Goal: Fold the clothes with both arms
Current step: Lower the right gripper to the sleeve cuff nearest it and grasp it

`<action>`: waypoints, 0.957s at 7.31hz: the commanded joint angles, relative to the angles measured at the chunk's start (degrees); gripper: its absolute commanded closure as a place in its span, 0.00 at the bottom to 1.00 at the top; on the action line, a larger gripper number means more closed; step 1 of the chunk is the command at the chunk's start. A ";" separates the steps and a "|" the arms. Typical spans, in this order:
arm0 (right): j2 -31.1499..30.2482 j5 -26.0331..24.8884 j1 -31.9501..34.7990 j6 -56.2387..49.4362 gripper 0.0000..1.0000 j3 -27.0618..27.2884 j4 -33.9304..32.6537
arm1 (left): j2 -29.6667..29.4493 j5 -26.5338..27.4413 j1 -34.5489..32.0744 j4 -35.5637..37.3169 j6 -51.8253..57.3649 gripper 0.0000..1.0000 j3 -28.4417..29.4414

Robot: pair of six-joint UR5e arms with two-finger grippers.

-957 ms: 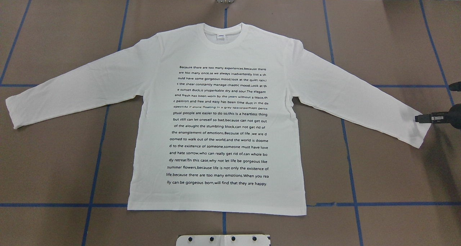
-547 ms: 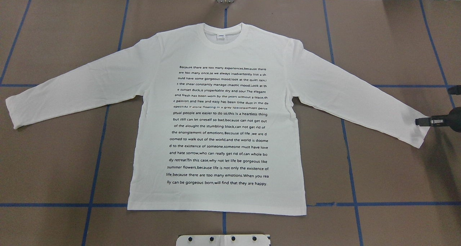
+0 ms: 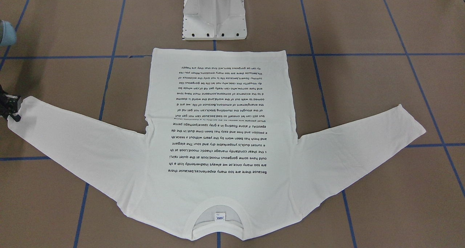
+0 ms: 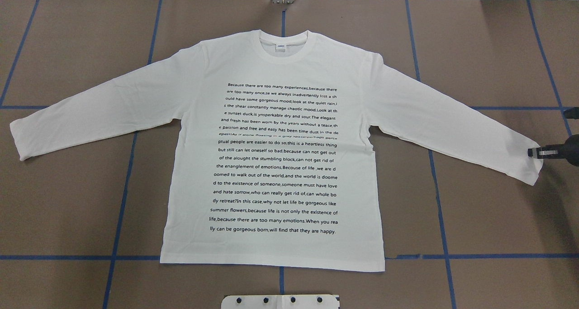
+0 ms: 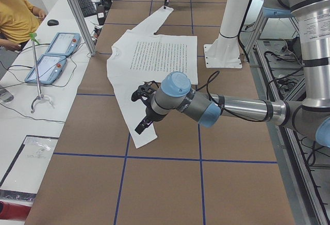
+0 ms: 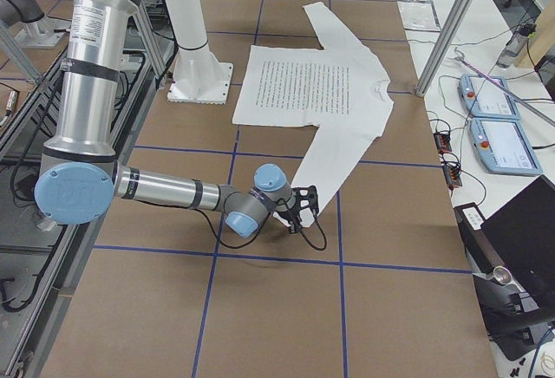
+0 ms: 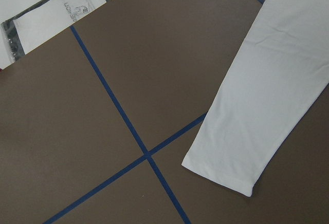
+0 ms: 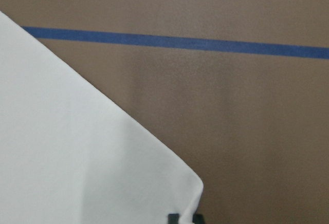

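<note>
The white long-sleeved T-shirt (image 4: 190,173) w/ black printed text lay flat, print side up, on the brown paper-covered table (image 4: 497,209), which was marked w/ blue tape lines (image 4: 497,256). The ribbed collar (image 4: 283,59) pointed away from the robot. The hem (image 4: 271,266) lay nr the white metal pedestal (image 3: 214,15), and both sleeves were angled outward. No fold was made yet, so this was prob. the v. first step: taking hold of the sleeves.

The black right end effector (image 4: 536,153) sat low at the outer edge of the right sleeve cuff (image 4: 524,166), tips overlapping the cloth. It was still closing on the cuff's edge, tho its wrist cam showed only the cuff corner meeting the tips at the frame's bottom. A slight pucker across the print nr the right armpit suggested pull from that side.

The left end effector (image 5: 140,112) hovered high, out to the side of the left sleeve cuff (image 7: 231,167), apparently not touching. It showed only in the side cam, so I couldn't tell if it was open or closed.

Next, in my judgement, the left needed to drop onto its cuff & grip. Then both should lift & carry the sleeves inward over the chest. Risks: catching 1 layer only, or dragging sideways & pulling the body off square.
</note>
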 commanded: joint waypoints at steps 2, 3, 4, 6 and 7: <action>0.22 3.11 3.91 -0.21 1.00 3.93 -1.50 | 0.02 0.00 0.00 0.06 0.00 0.00 0.09; 0.40 5.21 6.28 -0.30 1.00 7.25 -6.20 | 0.02 0.00 0.00 0.06 0.00 0.00 0.09; 1.27 5.15 6.48 -0.39 1.00 14.07 -15.91 | 0.02 0.09 0.00 0.15 0.00 0.00 0.17; 11.41 4.19 6.66 -0.21 1.00 25.95 -42.50 | 0.10 0.00 0.00 0.24 0.00 0.00 0.17; 21.04 3.14 6.57 -0.13 1.00 27.83 -56.64 | 0.28 0.00 0.00 0.24 0.00 0.00 0.17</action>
